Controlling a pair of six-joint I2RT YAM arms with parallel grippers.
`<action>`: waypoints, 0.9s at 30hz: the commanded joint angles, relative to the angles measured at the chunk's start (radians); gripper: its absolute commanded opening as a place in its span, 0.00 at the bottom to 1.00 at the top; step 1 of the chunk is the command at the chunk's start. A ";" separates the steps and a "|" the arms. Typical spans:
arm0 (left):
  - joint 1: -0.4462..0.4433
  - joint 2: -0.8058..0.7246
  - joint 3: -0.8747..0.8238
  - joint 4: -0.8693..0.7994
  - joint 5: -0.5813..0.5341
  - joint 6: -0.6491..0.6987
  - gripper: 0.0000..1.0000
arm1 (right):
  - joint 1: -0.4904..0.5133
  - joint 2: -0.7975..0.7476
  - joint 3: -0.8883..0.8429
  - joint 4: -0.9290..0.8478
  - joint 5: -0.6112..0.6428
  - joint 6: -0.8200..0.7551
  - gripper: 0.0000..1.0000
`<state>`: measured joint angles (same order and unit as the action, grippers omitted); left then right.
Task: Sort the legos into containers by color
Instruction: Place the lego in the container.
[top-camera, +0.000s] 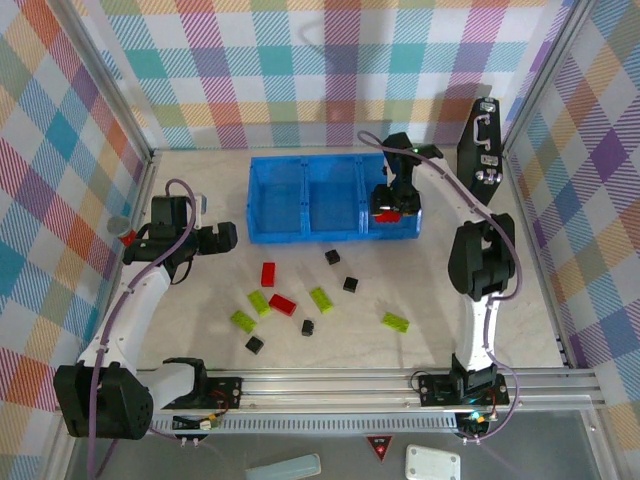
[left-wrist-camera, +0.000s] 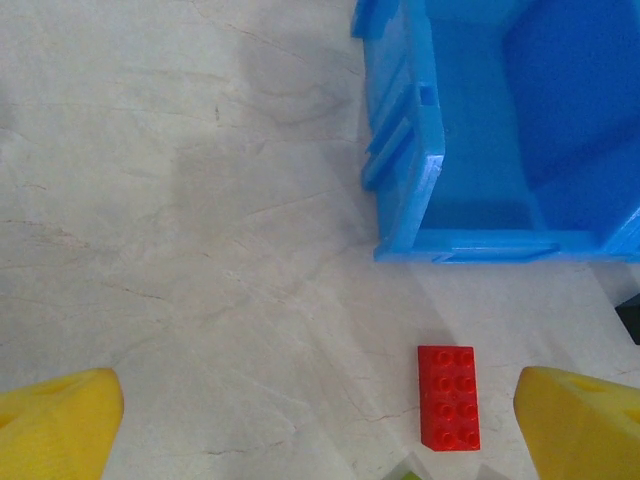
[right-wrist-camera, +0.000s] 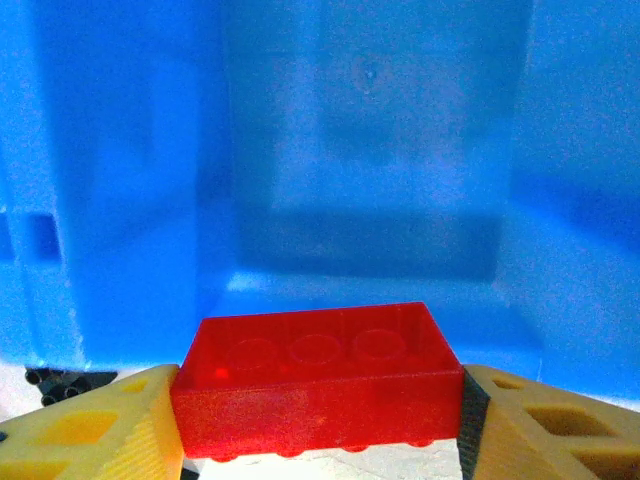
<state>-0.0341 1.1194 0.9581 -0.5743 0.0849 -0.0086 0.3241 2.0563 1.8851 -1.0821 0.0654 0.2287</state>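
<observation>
At the near edge of the tray's right-hand compartment, a red brick (right-wrist-camera: 315, 375) is pinched by its two ends between the fingers of your right gripper (right-wrist-camera: 320, 428), with its studded face away from the wrist camera. The blue tray (top-camera: 300, 236) has nothing visible in the part of that compartment beyond the brick. You can expect the brick to be light, hard and slick, so it won't give under pressure but may twist if you catch it by a corner. Take the others across their flat side faces, never on the studs. Your left gripper (left-wrist-camera: 320, 430) is spread wide and holds nothing, well above the table just left of the tray's corner. A second red brick (left-wrist-camera: 449, 397) lies flat near its right finger. Lime-green bricks (top-camera: 320, 298) and small black cubes (top-camera: 350, 284) lie scattered on the table in front of the tray, some of them close together.
</observation>
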 joint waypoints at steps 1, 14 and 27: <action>0.008 0.006 0.001 -0.015 -0.012 0.016 1.00 | -0.019 0.056 0.071 -0.084 -0.033 -0.053 0.66; 0.007 0.003 -0.001 -0.018 -0.024 0.019 1.00 | -0.028 0.195 0.167 -0.078 0.003 -0.047 0.66; 0.008 0.006 -0.001 -0.017 -0.010 0.020 1.00 | -0.028 0.245 0.121 -0.021 0.029 -0.015 0.66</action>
<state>-0.0341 1.1240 0.9581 -0.5751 0.0731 -0.0055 0.3000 2.2757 2.0193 -1.1088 0.0895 0.2005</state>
